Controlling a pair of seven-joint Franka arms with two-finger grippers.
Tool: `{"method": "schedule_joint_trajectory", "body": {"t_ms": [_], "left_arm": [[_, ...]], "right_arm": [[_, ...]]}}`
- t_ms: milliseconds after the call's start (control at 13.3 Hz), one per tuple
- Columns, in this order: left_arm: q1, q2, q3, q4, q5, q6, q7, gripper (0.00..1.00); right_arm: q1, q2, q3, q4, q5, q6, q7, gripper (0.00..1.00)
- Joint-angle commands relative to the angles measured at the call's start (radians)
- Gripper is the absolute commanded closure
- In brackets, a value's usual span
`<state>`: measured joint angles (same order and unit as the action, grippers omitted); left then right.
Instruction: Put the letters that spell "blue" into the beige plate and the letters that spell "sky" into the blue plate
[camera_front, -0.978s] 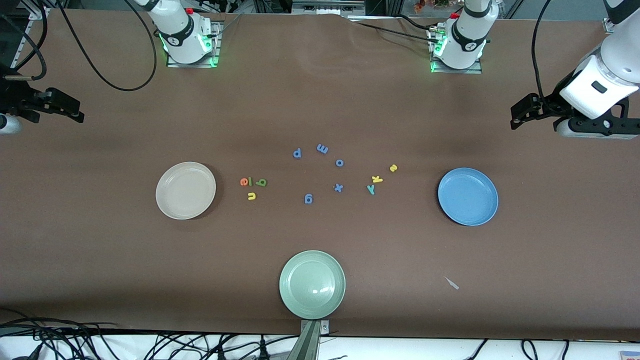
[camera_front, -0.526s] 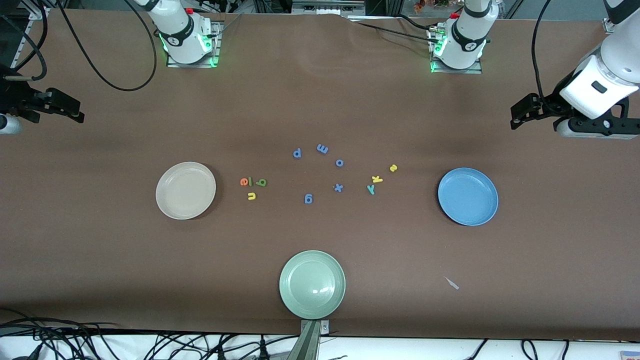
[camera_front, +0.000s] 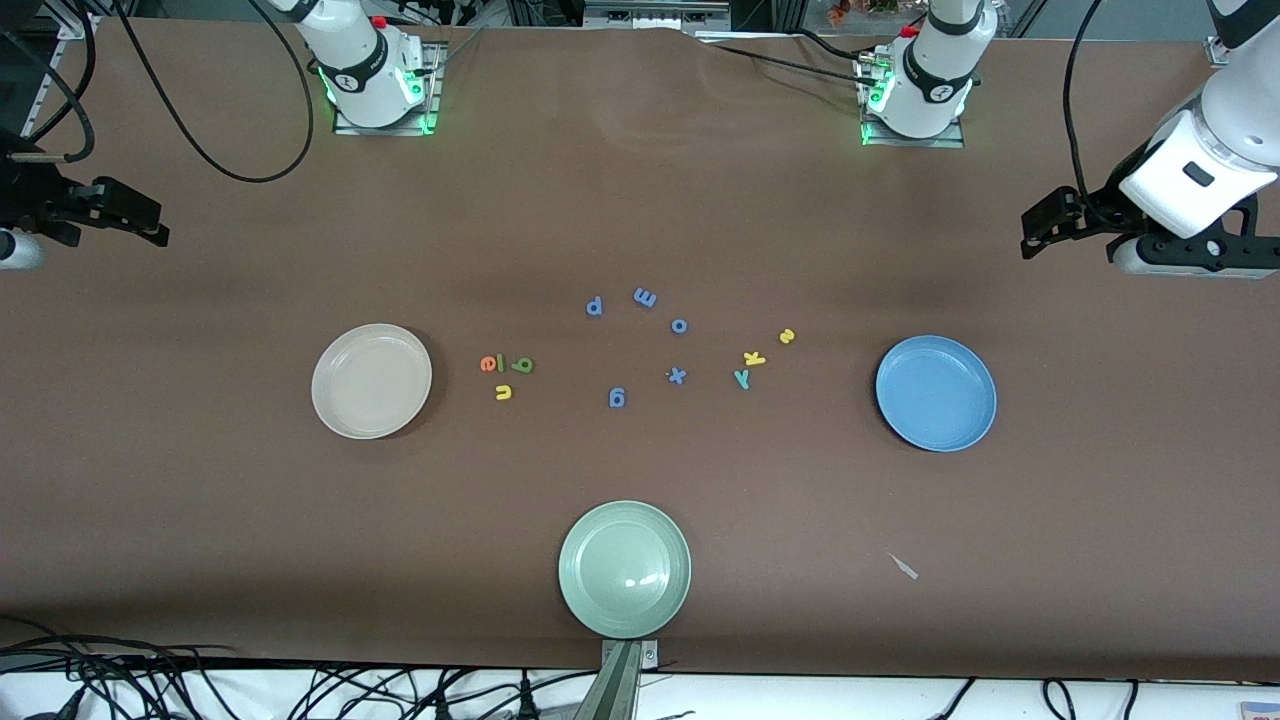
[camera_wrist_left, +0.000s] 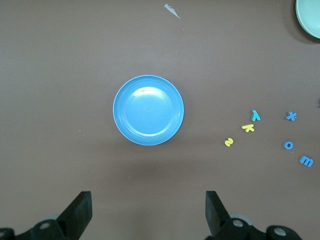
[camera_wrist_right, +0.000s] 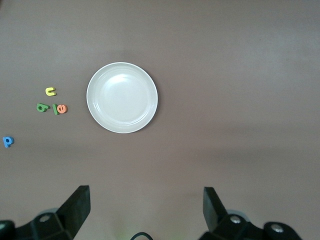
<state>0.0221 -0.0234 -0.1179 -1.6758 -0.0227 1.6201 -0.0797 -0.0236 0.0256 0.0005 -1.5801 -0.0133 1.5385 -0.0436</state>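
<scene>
Letters (camera_front: 640, 345) on table between two plates (camera_front: 371, 381); third plate (camera_front: 624, 570) nearer camera.

I count three plates on surface (camera_front: 200, 520): one beige plate (camera_front: 371, 381), one blue plate (camera_front: 936, 393), one pale green plate (camera_front: 625, 569).

Foam letters, twelve total:
- orange e (camera_front: 488, 363), one
- green, two: l (camera_front: 501, 364), b (camera_front: 522, 365)
- yellow, three: u (camera_front: 503, 393), k (camera_front: 754, 358), s (camera_front: 786, 336)
- teal y (camera_front: 741, 378), one
- all-blue letters (camera_front: 645, 297), five

One pale scrap (camera_front: 904, 567). Two grippers: left gripper (camera_front: 1040, 228), right gripper (camera_front: 135, 215).
</scene>
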Motion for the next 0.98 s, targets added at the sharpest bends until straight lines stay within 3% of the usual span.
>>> {"method": "schedule_joint_trajectory", "body": {"t_ms": [0,902], "left_arm": [[0.007,-0.012,-0.009,0.002,-0.01,-0.016,0.001,0.0],[-0.002,0.011,-0.008,0.047,-0.01,-0.045,0.005,0.0]], "right_arm": [[-0.004,0.011,0.0,0.031,0.016,-0.02,-0.01,0.0],[-0.004,0.011,0.0,0.029,0.016,-0.017,-0.01,0.0]]}}
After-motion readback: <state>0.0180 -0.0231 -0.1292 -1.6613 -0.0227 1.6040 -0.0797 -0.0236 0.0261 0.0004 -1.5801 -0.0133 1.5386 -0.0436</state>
